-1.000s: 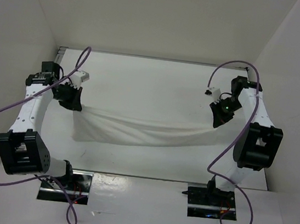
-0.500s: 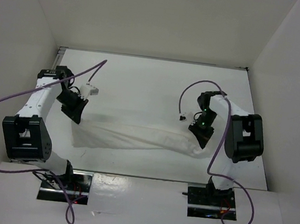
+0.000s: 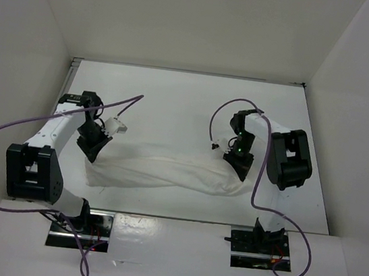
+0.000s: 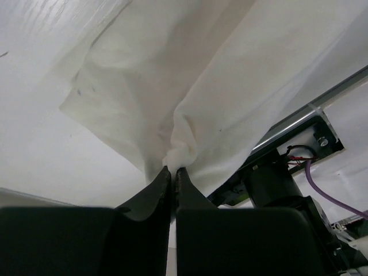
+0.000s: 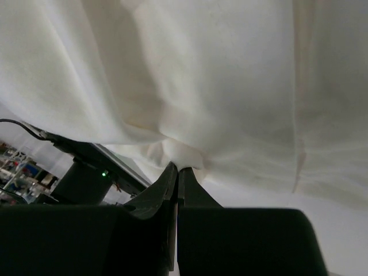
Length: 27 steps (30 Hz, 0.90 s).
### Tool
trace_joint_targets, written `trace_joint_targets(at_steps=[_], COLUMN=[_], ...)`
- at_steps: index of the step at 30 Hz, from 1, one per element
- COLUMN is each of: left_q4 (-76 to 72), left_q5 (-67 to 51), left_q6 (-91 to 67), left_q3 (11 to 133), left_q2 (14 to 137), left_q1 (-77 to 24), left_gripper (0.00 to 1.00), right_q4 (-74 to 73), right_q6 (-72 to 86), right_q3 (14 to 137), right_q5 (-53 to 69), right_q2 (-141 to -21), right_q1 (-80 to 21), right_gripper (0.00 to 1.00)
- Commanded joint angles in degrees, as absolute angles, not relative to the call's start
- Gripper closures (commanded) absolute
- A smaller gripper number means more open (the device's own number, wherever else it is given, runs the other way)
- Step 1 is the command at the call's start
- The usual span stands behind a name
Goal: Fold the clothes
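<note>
The clothes lie as a long crumpled band across the near part of the worktop. The left hand is closed tight on a pinch of cloth at the left end. The right hand is closed the same way on the right end.

A white table stands enclosed by plain white walls on three sides

White table top, matte and evenly lit, boxed in on three sides by plain white panels, back wall, left wall, right wall, thin metal rail along its far edge, shadows soft.
</note>
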<state>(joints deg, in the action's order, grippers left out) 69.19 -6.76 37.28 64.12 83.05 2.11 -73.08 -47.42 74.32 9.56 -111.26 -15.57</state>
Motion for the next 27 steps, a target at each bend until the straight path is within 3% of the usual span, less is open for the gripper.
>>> trace_joint_targets(at_steps=[1,14,27], left_q4=[68.2,65.31,57.66], left_q5=[-9.4,-8.0,-2.73], left_q6=[37.18,34.99,26.29], left_q3=[64.6,61.44,68.81], left_q2=[87.44,97.45,116.88], left_q1=[1.67,-7.82,-8.44], left_gripper=[0.96,0.96,0.96], right_q4=[-74.44,-69.44,-59.25], right_q6=[-47.37,-44.58,-33.58], right_q3=[75.07,72.6,82.6], right_q5=[10.63,10.63,5.19], right_q2=[-114.51,-120.41,-127.0], right_q1=[-16.35,-17.58,-17.06], right_gripper=[1.0,1.0,1.0])
